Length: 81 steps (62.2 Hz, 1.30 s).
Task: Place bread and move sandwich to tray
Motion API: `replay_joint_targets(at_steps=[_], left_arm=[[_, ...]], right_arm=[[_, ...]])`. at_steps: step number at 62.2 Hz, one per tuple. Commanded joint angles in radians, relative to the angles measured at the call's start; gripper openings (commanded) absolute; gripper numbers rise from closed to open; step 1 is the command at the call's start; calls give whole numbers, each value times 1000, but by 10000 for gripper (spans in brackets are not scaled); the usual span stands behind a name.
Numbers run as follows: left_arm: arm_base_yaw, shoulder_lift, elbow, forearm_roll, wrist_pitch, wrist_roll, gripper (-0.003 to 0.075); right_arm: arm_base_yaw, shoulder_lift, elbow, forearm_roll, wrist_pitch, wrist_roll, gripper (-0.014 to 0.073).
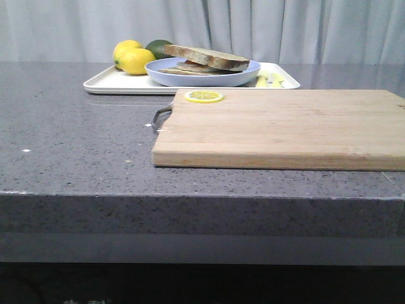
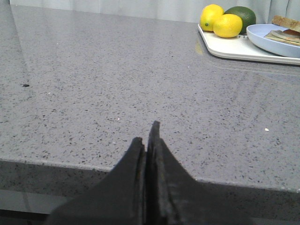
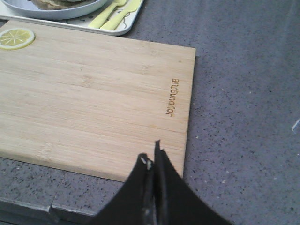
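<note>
The white tray [image 1: 107, 81] lies at the back of the counter. On it stands a round pale-blue plate [image 1: 190, 78] with the sandwich [image 1: 190, 67], flat brown-crusted slices. A thick slice of bread [image 1: 205, 57] lies tilted on top of them. No egg shows. Neither gripper appears in the front view. My left gripper [image 2: 149, 136] is shut and empty above the counter's near edge, far from the tray [image 2: 225, 47] and plate [image 2: 267, 40]. My right gripper [image 3: 152, 157] is shut and empty over the near corner of the wooden cutting board [image 3: 93, 93].
The cutting board [image 1: 285, 126] lies in front of the tray, with a metal handle at its left end and a lemon slice [image 1: 204, 96] at its far corner. Two lemons [image 1: 134, 60] and an avocado [image 1: 158, 47] sit on the tray's left, yellow cutlery [image 1: 271, 79] on its right.
</note>
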Motion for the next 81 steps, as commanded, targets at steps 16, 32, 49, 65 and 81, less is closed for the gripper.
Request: replay_joint_targets(at_steps=[16, 32, 49, 65, 81], left_arm=[[2, -20, 3, -10, -78, -2, -18], [2, -20, 3, -10, -78, -2, -18], [2, -20, 3, -10, -78, -2, -18], [2, -20, 3, -10, -78, -2, -18], [2, -20, 3, -10, -78, -2, -18]], right_arm=[[0, 4, 33, 5, -286, -1, -109], [0, -128, 278, 25, -466, -1, -109], [47, -297, 448, 25, -465, -1, -109], [70, -396, 477, 25, -437, -1, -109], [70, -502, 477, 25, -422, -1, -109]])
